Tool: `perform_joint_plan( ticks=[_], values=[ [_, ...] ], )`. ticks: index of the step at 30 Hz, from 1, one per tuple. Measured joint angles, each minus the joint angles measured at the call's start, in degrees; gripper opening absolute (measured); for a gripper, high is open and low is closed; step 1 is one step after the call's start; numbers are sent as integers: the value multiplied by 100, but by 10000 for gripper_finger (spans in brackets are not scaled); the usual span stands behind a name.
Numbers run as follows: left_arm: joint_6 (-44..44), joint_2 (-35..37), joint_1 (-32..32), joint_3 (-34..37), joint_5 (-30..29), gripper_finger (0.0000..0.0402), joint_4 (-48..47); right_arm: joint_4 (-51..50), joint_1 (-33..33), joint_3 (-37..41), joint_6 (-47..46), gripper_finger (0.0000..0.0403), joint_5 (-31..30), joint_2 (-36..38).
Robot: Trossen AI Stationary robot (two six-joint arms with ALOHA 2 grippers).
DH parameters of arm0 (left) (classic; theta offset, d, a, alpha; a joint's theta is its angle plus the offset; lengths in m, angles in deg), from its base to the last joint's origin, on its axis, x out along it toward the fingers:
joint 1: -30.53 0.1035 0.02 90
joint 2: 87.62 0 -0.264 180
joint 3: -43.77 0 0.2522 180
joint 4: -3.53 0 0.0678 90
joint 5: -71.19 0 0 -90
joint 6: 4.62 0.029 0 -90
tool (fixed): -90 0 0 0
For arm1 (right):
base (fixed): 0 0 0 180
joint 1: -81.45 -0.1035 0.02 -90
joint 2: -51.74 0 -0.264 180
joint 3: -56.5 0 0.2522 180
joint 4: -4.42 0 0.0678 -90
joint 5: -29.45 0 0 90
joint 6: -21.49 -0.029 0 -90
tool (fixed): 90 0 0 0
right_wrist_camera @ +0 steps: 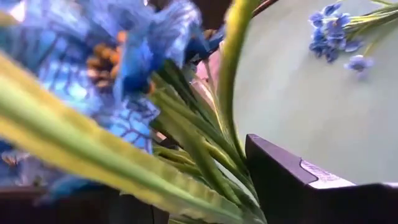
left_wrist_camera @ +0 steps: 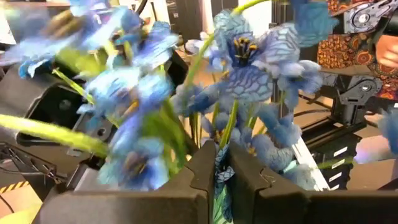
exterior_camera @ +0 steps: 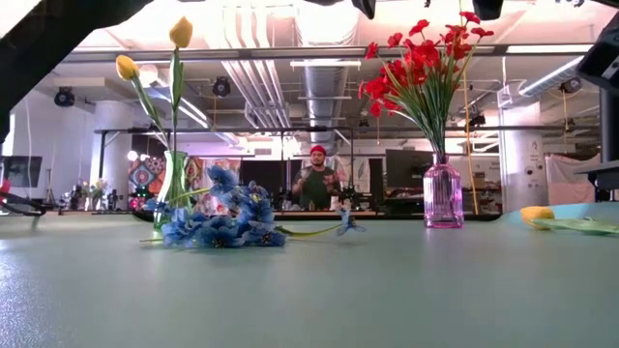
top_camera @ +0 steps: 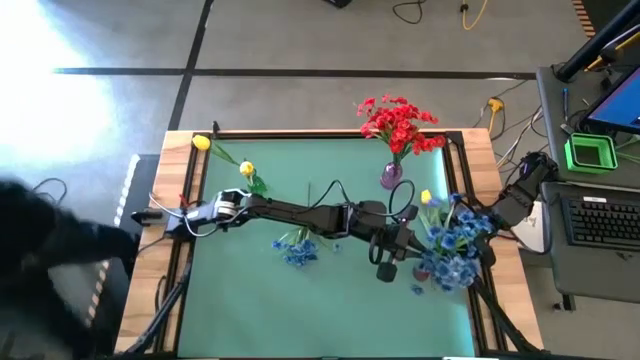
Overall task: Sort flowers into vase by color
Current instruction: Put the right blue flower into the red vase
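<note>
From above, the left gripper (top_camera: 386, 262) is seen stretched across the green table (top_camera: 330, 310) towards its right edge, beside the bunch of small blue artificial flowers (top_camera: 455, 245). In the left wrist view, the fingers (left_wrist_camera: 205, 171) are pressed together on a blue-flower stem. In the right wrist view, the right gripper (right_wrist_camera: 205, 186) apparently clasps green stems, its fingers (right_wrist_camera: 292, 180) partly apart.

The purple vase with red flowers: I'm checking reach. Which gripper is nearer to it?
Left. The left gripper sits just in front of the purple vase, shut on a blue flower stem; the right gripper is off to its side among the blue bunch.
</note>
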Motion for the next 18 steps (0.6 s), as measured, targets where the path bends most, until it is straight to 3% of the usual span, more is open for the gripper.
perform_joint_plan(
  ticks=[8,18],
  values=[
    [3,-2,0,0,-2,11,-9,12,0,-10,195,183,11,-31],
    [4,-4,-4,0,-3,11,-9,-80,0,-11,-282,260,112,-9]
  ],
)
